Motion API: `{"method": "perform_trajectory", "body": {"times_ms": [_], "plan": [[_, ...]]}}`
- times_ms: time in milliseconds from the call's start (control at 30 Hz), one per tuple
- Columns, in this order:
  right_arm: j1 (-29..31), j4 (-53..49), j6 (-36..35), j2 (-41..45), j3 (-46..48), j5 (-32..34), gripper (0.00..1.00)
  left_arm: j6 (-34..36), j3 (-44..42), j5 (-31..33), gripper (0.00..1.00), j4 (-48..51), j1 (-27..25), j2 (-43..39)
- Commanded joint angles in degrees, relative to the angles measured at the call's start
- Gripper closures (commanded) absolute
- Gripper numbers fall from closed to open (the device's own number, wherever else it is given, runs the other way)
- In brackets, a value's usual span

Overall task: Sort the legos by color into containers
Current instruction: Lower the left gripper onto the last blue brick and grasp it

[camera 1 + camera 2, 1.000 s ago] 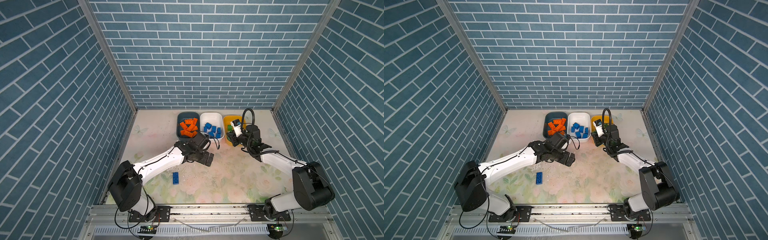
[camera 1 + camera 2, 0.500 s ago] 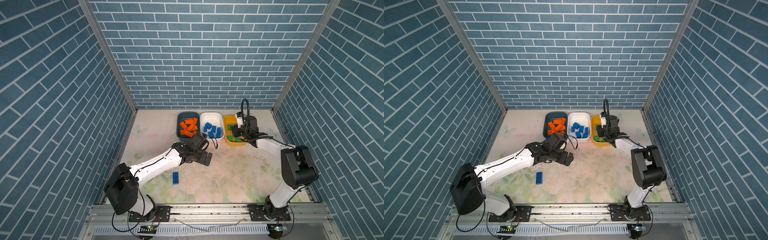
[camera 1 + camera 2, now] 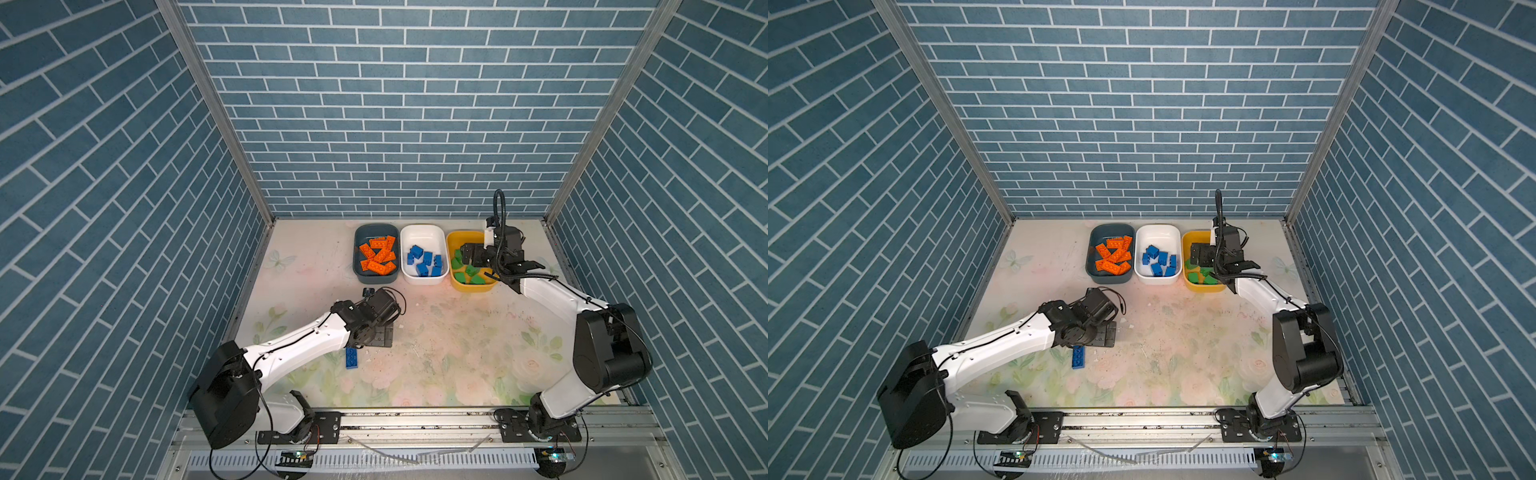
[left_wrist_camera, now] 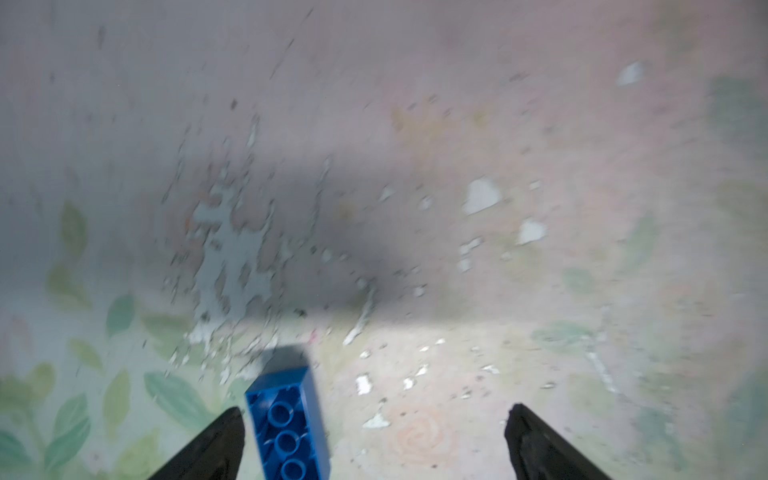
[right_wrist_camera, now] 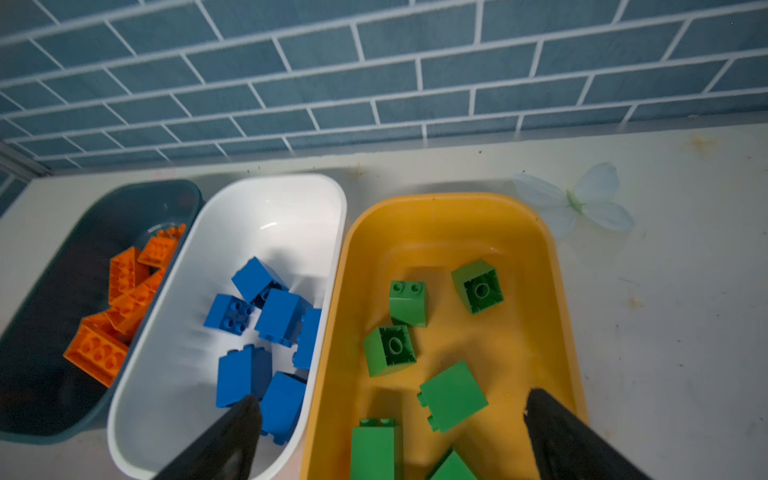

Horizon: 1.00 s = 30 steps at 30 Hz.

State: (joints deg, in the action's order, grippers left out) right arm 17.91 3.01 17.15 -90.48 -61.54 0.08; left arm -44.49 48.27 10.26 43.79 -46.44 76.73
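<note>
A: What is changing on the right?
B: The right gripper (image 5: 390, 399) is spreading its jaws wide above the yellow tub (image 5: 436, 199); a second back they were pinched together.
A: And on the left?
B: The left gripper (image 4: 376, 410) is drifting toward seven o'clock in both top views, nearing the loose blue brick (image 4: 291, 424) on the mat.

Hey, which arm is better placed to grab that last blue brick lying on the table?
Left. The left end effector hangs open over the blue brick. The right end effector is open above the yellow tub, far from that brick.
</note>
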Motion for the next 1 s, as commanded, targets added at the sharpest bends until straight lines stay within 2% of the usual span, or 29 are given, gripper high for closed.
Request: {"method": "perform_trajectory", "body": {"times_ms": [0,167,300,500,733,800,967], "plan": [[-0.3,0.4,5.4,3.9,2.8,3.6,0.01,-10.4,-5.0,-0.2,0.02,3.6,1.5,-2.0],[-0.2,1.9,5.4,8.1,5.7,3.9,0.01,-11.5,-12.0,-8.0,0.13,-3.3,4.8,-4.1],[-0.2,2.8,5.2,10.5,7.5,3.7,0.01,-9.9,-13.5,-10.0,0.24,-5.2,6.6,-3.6],[-0.3,2.6,5.4,11.9,8.6,3.1,0.01,-7.1,-12.6,-9.7,0.38,-4.6,6.8,0.3],[-0.2,1.9,6.7,12.7,9.3,3.8,0.01,-5.5,-10.6,-6.8,0.47,-4.3,6.8,5.1],[-0.2,1.6,8.2,13.3,9.7,4.0,0.01,-5.0,-10.4,-7.4,0.55,-6.1,6.8,5.3],[-0.2,2.8,10.6,15.4,11.7,4.7,0.01,-2.7,-9.6,-7.2,0.62,-8.7,6.8,4.4]]}}
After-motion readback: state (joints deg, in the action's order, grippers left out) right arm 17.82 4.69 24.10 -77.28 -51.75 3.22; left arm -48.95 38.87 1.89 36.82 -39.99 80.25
